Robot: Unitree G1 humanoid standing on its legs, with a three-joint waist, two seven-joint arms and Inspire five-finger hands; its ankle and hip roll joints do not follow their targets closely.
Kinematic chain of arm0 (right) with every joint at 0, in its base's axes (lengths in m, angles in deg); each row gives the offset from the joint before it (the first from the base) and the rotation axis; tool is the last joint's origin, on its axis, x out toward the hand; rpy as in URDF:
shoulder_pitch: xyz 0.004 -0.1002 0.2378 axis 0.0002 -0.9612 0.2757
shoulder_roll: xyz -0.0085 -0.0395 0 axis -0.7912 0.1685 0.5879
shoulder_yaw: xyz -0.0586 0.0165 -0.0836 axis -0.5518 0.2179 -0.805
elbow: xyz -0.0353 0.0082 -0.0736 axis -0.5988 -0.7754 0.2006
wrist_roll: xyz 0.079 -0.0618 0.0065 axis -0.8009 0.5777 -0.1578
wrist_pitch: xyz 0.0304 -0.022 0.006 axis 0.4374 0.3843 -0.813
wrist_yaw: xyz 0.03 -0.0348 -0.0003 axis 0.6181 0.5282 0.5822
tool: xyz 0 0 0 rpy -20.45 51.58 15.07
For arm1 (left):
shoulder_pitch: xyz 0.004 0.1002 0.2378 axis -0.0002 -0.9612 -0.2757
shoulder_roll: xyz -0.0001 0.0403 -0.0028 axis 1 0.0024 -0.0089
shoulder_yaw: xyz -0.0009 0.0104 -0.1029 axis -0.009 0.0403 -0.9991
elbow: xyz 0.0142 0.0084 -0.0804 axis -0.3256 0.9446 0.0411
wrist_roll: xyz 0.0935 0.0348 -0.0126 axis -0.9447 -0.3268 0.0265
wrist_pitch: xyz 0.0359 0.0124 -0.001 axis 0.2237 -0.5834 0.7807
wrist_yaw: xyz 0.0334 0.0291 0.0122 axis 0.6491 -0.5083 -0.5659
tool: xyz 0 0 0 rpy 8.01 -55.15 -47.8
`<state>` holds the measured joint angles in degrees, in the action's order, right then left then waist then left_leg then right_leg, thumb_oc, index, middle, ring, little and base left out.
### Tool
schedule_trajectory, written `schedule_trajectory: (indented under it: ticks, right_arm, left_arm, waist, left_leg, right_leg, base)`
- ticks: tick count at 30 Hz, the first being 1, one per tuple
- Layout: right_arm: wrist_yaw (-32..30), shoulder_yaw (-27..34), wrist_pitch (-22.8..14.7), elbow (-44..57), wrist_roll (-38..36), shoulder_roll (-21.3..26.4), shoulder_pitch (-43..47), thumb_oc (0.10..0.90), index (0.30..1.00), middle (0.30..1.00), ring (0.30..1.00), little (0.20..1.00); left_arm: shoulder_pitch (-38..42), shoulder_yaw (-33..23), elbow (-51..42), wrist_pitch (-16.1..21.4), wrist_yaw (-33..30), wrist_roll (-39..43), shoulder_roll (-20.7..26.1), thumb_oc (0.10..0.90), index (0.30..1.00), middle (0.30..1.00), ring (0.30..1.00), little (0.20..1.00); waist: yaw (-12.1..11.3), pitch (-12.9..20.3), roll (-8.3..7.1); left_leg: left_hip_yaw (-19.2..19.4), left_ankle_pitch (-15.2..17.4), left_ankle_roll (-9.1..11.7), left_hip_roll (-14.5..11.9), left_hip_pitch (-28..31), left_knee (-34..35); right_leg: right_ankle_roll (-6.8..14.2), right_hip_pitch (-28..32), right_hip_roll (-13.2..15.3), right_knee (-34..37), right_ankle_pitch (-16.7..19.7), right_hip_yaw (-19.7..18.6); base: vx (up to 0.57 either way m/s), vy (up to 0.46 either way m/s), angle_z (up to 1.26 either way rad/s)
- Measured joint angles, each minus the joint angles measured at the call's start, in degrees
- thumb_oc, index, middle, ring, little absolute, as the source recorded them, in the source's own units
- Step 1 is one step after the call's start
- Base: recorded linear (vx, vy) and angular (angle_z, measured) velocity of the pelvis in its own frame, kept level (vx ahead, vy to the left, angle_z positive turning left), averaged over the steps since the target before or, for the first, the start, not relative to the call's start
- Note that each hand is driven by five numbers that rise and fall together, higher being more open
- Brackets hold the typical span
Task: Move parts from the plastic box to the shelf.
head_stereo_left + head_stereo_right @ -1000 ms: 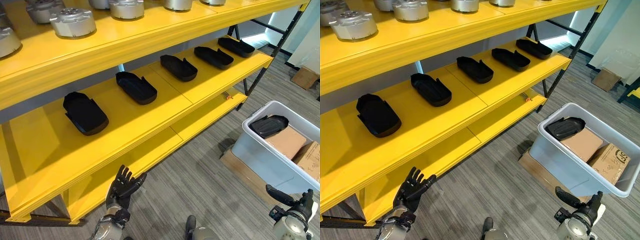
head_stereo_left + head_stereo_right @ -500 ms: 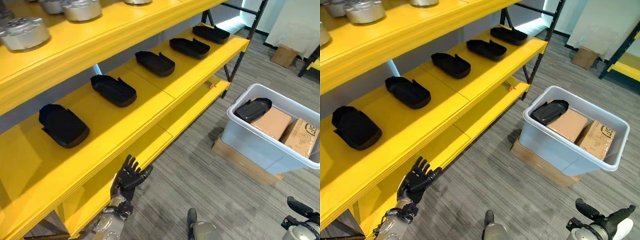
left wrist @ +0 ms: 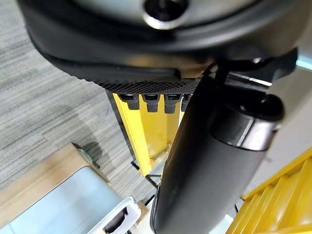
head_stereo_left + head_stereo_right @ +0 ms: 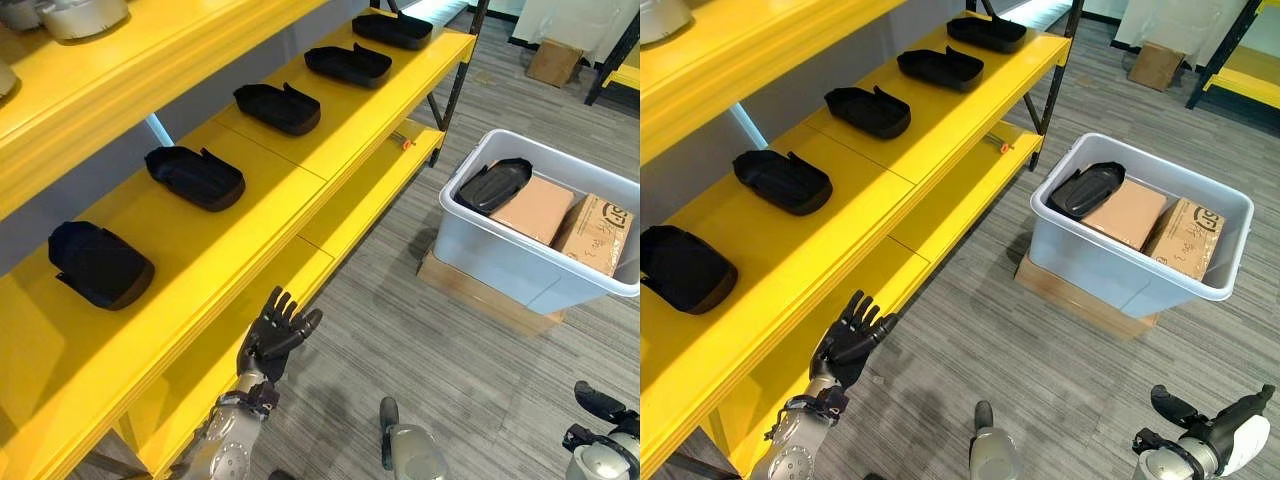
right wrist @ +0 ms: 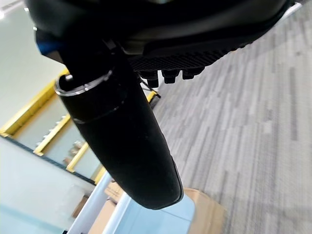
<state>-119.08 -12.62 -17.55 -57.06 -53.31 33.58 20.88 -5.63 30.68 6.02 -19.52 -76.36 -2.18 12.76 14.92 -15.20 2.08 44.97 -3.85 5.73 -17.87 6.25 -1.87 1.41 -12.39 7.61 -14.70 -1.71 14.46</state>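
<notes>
The fingers of the dark left hand are straight and spread apart, holding nothing; the hand hangs above the grey striped carpet floor, just in front of the front edge of the lowest board of the yellow metal shelf. The dark right hand shows low at the right, above the floor, and its thumb stands out straight; I cannot tell how its fingers are.

On the middle board of the shelf five black shallow plastic tray-shaped parts lie in a row, each apart from the next, going from the near left end to the far right corner. One more black plastic part lies in the pale grey plastic box, tilted in its far left corner, on a brown cardboard carton. The box stands on a brown cardboard carton on the floor, well apart from both hands.
</notes>
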Motion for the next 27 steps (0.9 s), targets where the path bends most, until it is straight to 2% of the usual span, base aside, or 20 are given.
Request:
schedule_trajectory:
  ticks: [3,4,5,6,7,8,9,10,11,12,13,14,15,16,17,18,19,20,22,27]
  right_arm:
    - [-0.2,-1.3,0.3,1.9,3.6,2.5,0.8,0.9,1.0,1.0,1.0,1.0]
    - [-0.1,-2.7,0.4,2.0,6.3,3.6,2.0,0.9,1.0,1.0,1.0,1.0]
    - [0.2,-3.1,0.3,2.5,7.4,4.2,2.2,0.9,1.0,1.0,1.0,1.0]
    - [1.6,-6.9,0.4,4.6,11.7,8.6,5.2,0.9,1.0,1.0,1.0,1.0]
    - [1.7,-6.8,0.5,4.9,12.1,8.7,4.9,0.9,1.0,1.0,1.0,1.0]
    - [2.2,-6.5,1.8,4.9,11.7,8.8,3.2,0.9,1.0,1.0,1.0,1.0]
    - [2.7,-4.5,2.3,5.3,11.6,9.2,0.4,0.9,1.0,1.0,1.0,1.0]
    - [3.3,-4.5,3.1,6.2,11.4,7.9,-1.4,0.9,1.0,1.0,1.0,1.0]
    - [3.6,-4.8,3.6,9.0,11.2,5.9,-4.6,0.9,1.0,1.0,1.0,1.0]
    - [3.4,-4.7,4.1,9.3,11.0,4.8,-1.8,0.9,1.0,1.0,1.0,1.0]
    - [3.5,-4.9,4.1,8.9,9.5,3.6,-0.5,0.9,1.0,1.0,1.0,1.0]
    - [4.1,-5.7,2.9,7.6,8.4,4.2,6.0,0.9,1.0,1.0,1.0,1.0]
    - [3.8,-5.6,2.0,8.5,8.4,3.9,6.6,0.9,1.0,1.0,1.0,1.0]
    - [3.7,-5.7,1.7,9.1,8.4,2.9,5.6,0.9,1.0,1.0,1.0,1.0]
    - [2.0,-6.1,2.0,10.1,8.4,-2.1,4.1,0.9,1.0,1.0,1.0,1.0]
    - [1.7,-9.4,2.0,10.5,8.6,-3.2,3.2,0.9,1.0,1.0,1.0,1.0]
    - [1.8,-11.3,2.4,10.5,8.5,-3.2,3.5,0.9,1.0,1.0,1.0,1.0]
    - [2.0,-12.0,2.5,10.6,8.6,-3.2,3.5,0.9,1.0,1.0,1.0,1.0]
    - [1.2,-12.0,3.1,10.5,8.5,-3.2,3.5,0.9,1.0,1.0,1.0,1.0]
    - [-6.1,-10.6,4.1,7.6,7.6,-3.3,5.9,0.9,1.0,1.0,1.0,1.0]
  left_arm:
    - [0.6,0.1,0.0,0.0,-1.7,0.1,0.1,0.9,1.0,1.0,1.0,1.0]
    - [-0.2,-0.3,0.0,0.0,-2.5,0.3,0.6,0.9,1.0,1.0,1.0,1.0]
    - [-0.7,-0.5,0.0,0.0,-2.7,0.6,0.7,0.9,1.0,1.0,1.0,1.0]
    - [-7.3,-3.0,-1.7,1.3,-2.9,2.3,1.1,0.9,1.0,1.0,1.0,1.0]
    - [-8.8,-3.2,-1.5,1.4,-3.4,2.3,2.1,0.9,1.0,1.0,1.0,1.0]
    - [-9.0,-4.5,-1.5,1.4,-3.4,2.2,1.6,0.9,1.0,1.0,1.0,1.0]
    - [-8.6,-5.8,-1.6,1.2,-2.3,2.1,0.0,0.9,1.0,1.0,1.0,1.0]
    - [-9.8,-8.1,-2.0,1.2,-1.8,2.2,0.2,0.9,1.0,1.0,1.0,1.0]
    - [-10.3,-8.5,-1.1,1.2,-1.0,2.1,2.7,0.9,1.0,1.0,1.0,1.0]
    - [-10.9,-8.5,-0.3,0.6,-1.0,2.2,2.5,0.9,1.0,1.0,1.0,1.0]
    - [-12.0,-7.7,1.1,0.1,-1.0,2.2,-2.0,0.9,1.0,1.0,1.0,1.0]
    - [-13.9,-7.3,0.6,0.8,-1.0,2.1,-2.5,0.9,1.0,1.0,1.0,1.0]
    - [-12.5,-7.5,0.8,0.5,-1.1,2.1,-1.7,0.9,1.0,1.0,1.0,1.0]
    - [-11.0,-7.6,0.6,0.4,-1.1,2.1,-1.2,0.9,1.0,1.0,1.0,1.0]
    - [-7.7,-6.7,-0.8,-1.2,0.5,1.8,1.9,0.9,1.0,1.0,1.0,1.0]
    - [-4.2,-6.4,-1.3,-2.1,1.2,1.0,3.6,0.9,1.0,1.0,1.0,1.0]
    - [-2.9,-7.1,-3.2,-2.4,1.2,0.9,4.1,0.9,1.0,1.0,1.0,1.0]
    - [-2.5,-7.7,-4.0,-2.4,1.2,0.4,4.5,0.9,1.0,1.0,1.0,1.0]
    - [-3.6,-7.8,-3.8,-2.8,1.1,-0.2,4.3,0.9,1.0,1.0,1.0,1.0]
    - [-4.6,-7.8,-3.9,-2.7,1.6,-1.4,4.4,0.9,1.0,1.0,1.0,1.0]
  waist:
    - [-0.1,-0.2,0.19]
    - [-1.9,-0.6,-0.49]
    - [-2.4,-0.8,-0.78]
    - [-4.2,-1.1,-1.39]
    - [-4.0,-1.2,-1.48]
    - [-6.6,-1.8,-2.94]
    - [-8.3,-1.4,-0.26]
    - [-12.1,-1.6,0.74]
    - [-10.2,-1.8,-2.38]
    - [-10.0,-3.5,-2.68]
    - [-10.9,-4.7,-2.69]
    - [-13.3,-4.6,-0.89]
    - [-12.6,-4.4,-1.25]
    - [-12.8,-3.9,-3.36]
    - [-12.0,-2.9,-5.82]
    - [-11.7,-1.5,-7.99]
    - [-12.3,-1.2,-7.43]
    - [-12.3,-0.6,-6.75]
    - [-12.2,-0.1,-5.09]
    - [-12.0,0.6,-3.79]
  left_leg:
    - [-4.3,-0.7,-0.3,0.0,0.0,-0.7]
    - [-13.8,-1.3,-1.2,0.0,0.1,-3.5]
    - [-17.3,-1.4,-1.2,-0.2,-0.4,-5.9]
    - [-37.2,9.1,-2.6,9.3,-2.2,-3.5]
    - [-40.7,9.5,-3.4,12.2,-4.6,-2.4]
    - [-45.1,9.1,-4.1,15.7,-7.6,-1.2]
    - [-39.2,9.8,-4.4,12.4,-15.7,-1.8]
    - [-33.9,3.6,-1.7,7.1,-18.2,-7.3]
    - [-31.2,3.4,0.7,7.0,-20.8,-12.4]
    - [-33.2,2.5,2.9,7.6,-23.6,-9.0]
    - [-41.7,2.5,2.8,9.8,-22.4,0.6]
    - [-49.0,5.2,-0.1,12.6,-17.6,-1.0]
    - [-49.3,4.0,-3.0,15.4,-16.3,-4.0]
    - [-45.9,4.0,-3.0,16.2,-16.4,-5.2]
    - [-41.4,3.9,-2.8,15.9,-15.3,-2.1]
    - [-38.2,2.5,-4.0,17.9,-13.1,1.1]
    - [-37.9,-0.9,-5.6,19.2,-12.2,1.2]
    - [-38.1,-1.1,-5.9,20.1,-12.0,2.0]
    - [-39.3,-4.1,-9.9,20.8,-9.8,6.4]
    - [-39.3,-4.9,-9.4,19.9,-9.9,6.4]
  right_leg:
    - [-0.9,-2.2,-0.5,-3.7,-2.3,-2.3]
    - [-1.5,-2.4,-1.8,-3.6,-2.1,-6.4]
    - [-1.7,-2.0,-1.9,-3.1,-1.8,-7.5]
    - [-2.2,1.1,-3.7,6.8,5.2,-17.2]
    - [-1.9,3.9,-3.8,11.5,6.8,-17.9]
    - [-2.7,5.2,-3.3,12.8,6.2,-19.5]
    - [-1.9,5.1,-4.4,12.3,4.5,-13.8]
    - [-1.9,-1.5,-5.9,-13.7,-5.7,-7.2]
    - [-4.5,2.7,-3.2,-13.7,-15.8,-3.4]
    - [-5.2,2.3,-2.0,-11.3,-13.6,-6.2]
    - [-1.5,9.8,0.4,-3.0,-9.9,-9.2]
    - [0.8,15.7,-0.3,5.8,-7.1,-17.0]
    - [1.7,16.9,0.9,6.7,-7.9,-17.9]
    - [0.9,17.4,2.2,6.3,-9.1,-19.6]
    - [0.5,17.0,0.6,5.3,-9.2,-12.8]
    - [2.0,21.4,0.1,12.9,-4.2,-10.7]
    - [2.8,22.2,1.4,14.0,-4.0,-10.6]
    - [2.8,22.0,1.8,14.5,-4.0,-10.1]
    - [2.8,21.1,-0.2,17.6,-3.3,-9.2]
    - [4.0,22.0,-1.6,19.5,-1.2,-9.4]
  base:
    - [0.04,-0.002,-0.41]
    - [0.14,0.04,-1.0]
    - [0.22,0.024,-2.32]
    - [0.24,-0.002,-1.93]
    - [0.22,0.01,-2.12]
    - [0.2,0.042,-0.75]
    - [0.22,0.092,-1.15]
    - [0.35,0.149,-0.11]
    - [0.45,0.203,0.11]
    - [0.59,0.258,0.51]
    - [0.56,0.237,-1.76]
    - [0.58,0.202,-2.41]
    - [0.42,0.105,-2.5]
    - [0.35,0.057,-0.8]
    - [0.2,0.002,-0.34]
    - [0.18,-0.024,-0.39]
    - [0.13,-0.041,-0.48]
    - [0.09,-0.061,-0.3]
    - [0.01,-0.075,0.14]
    - [-0.04,-0.056,0.11]
